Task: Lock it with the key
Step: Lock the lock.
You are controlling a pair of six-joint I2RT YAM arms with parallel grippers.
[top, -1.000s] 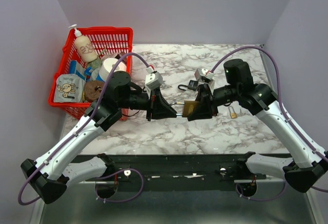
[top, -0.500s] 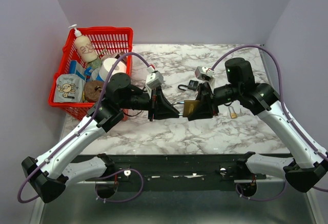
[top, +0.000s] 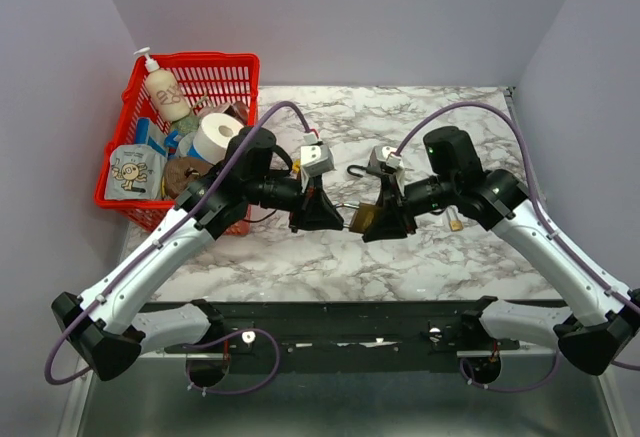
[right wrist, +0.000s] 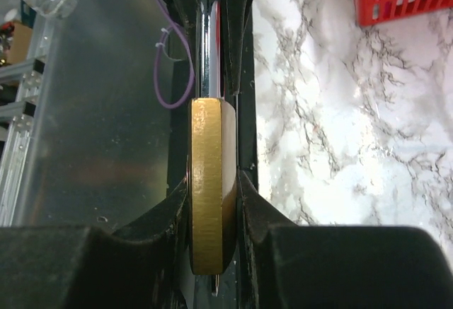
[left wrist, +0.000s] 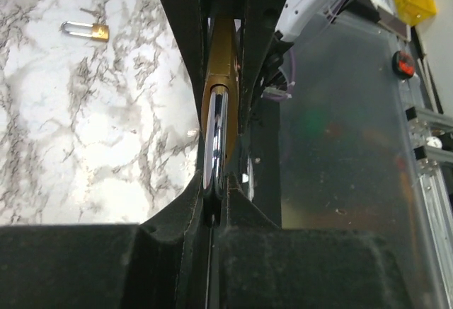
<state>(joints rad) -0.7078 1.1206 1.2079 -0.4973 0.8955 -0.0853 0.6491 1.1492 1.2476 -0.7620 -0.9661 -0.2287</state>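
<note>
A brass padlock (top: pixel 364 218) hangs in the air between my two grippers, over the middle of the marble table (top: pixel 330 257). My right gripper (top: pixel 378 221) is shut on its brass body (right wrist: pixel 207 182). My left gripper (top: pixel 340 219) is shut on the silver shackle (left wrist: pixel 216 136), with the brass body (left wrist: pixel 222 47) beyond it. In the wrist views the left gripper (left wrist: pixel 214 190) and the right gripper (right wrist: pixel 212 206) both clamp the lock edge-on. A thin metal tip (right wrist: pixel 215 286) shows under the body; I cannot tell whether it is the key.
A small brass padlock (top: pixel 455 220) (left wrist: pixel 85 30) lies on the table right of my right gripper. A black hooked item (top: pixel 357 170) lies behind the grippers. A red basket (top: pixel 200 57) full of bottles and packets stands at the back left.
Both arms have swung in towards each other, the left elbow rightward and the right elbow leftward. The padlock has come down slightly, still held by both grippers.
</note>
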